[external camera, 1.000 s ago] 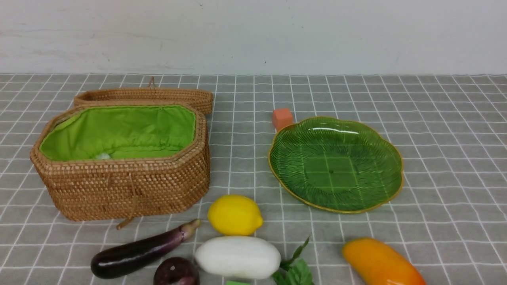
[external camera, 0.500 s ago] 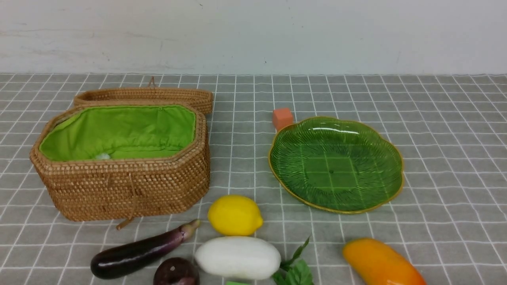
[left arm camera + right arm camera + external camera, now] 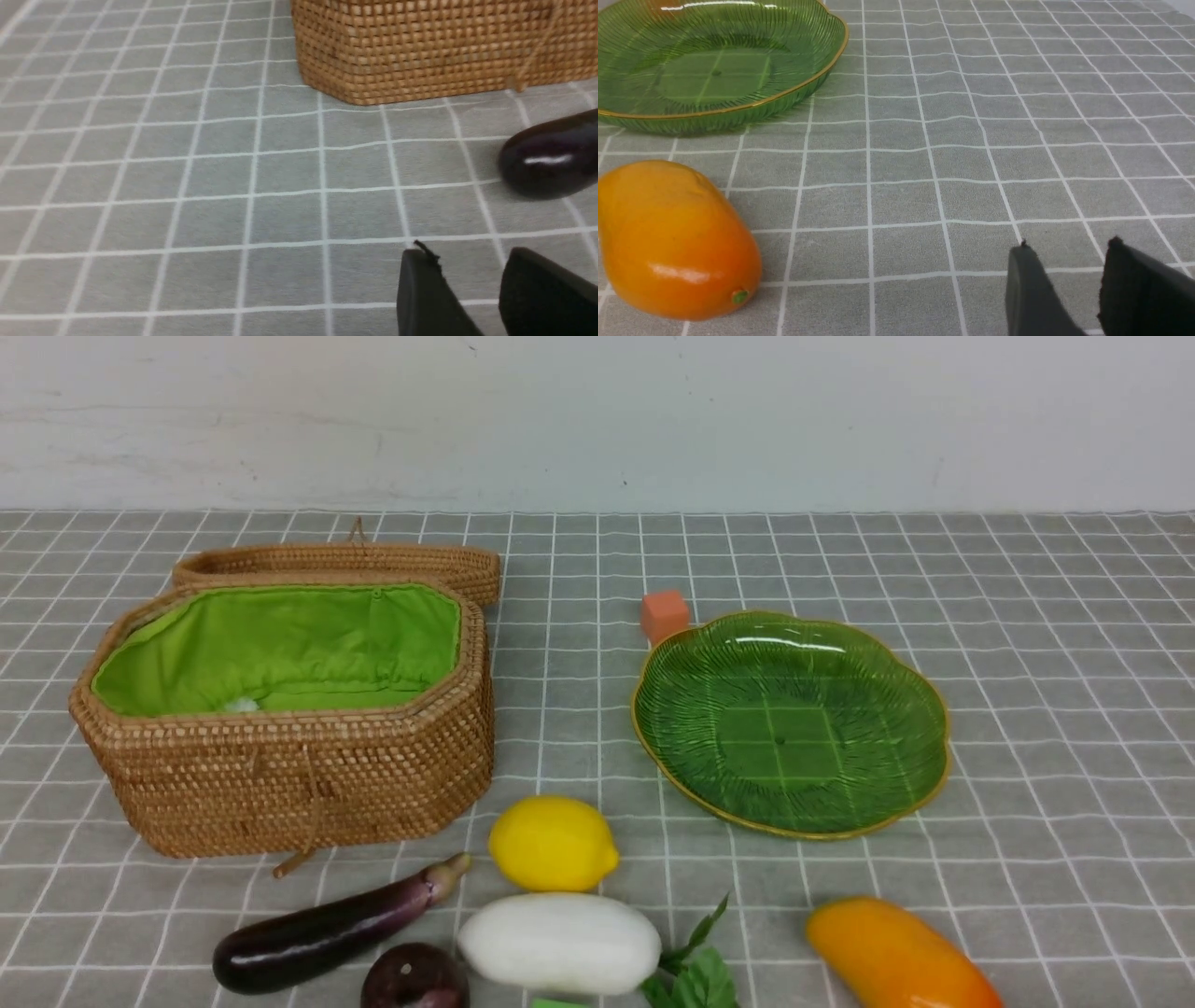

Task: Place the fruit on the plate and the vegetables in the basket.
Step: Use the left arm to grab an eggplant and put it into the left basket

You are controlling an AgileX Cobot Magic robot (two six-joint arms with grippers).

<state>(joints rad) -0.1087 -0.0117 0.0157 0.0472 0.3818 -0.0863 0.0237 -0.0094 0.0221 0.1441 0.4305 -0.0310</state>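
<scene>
Woven rattan comes first at the left: the basket [image 3: 280, 784] stands open on the grey checked cloth [image 3: 1027, 663], its long axis running left to right and its green lining bare except for a small white speck I cannot identify. Its lid [image 3: 345, 560] lies flat just behind it, short of the back wall.

The left gripper [image 3: 467, 254] hangs low over bare cloth, near the basket's near left corner. Its fingers are parted by a modest gap and nothing is between them.

In front of the basket lies the eggplant [image 3: 317, 933], slanted. Its blunt end is near and to the left, and its stem cap points away and to the right, toward the lemon [image 3: 553, 843]. The dark round fruit [image 3: 415, 978] sits just beside the eggplant's near side, cut by the frame edge. The lemon rests on the cloth with its nub pointing right.

Just nearer than the lemon, the radish [image 3: 560, 943] lies crosswise, long axis left to right, with its leaves [image 3: 695, 971] at the right end.

Farther back, the orange cube [image 3: 665, 614] touches the far left rim of the plate [image 3: 794, 728], which holds nothing.

The mango [image 3: 896, 957] lies nearer than the plate and apart from it, slanting from far left to near right.

The right gripper [image 3: 1066, 245] hovers over bare cloth to the mango's right, partly spread and gripping nothing.
</scene>
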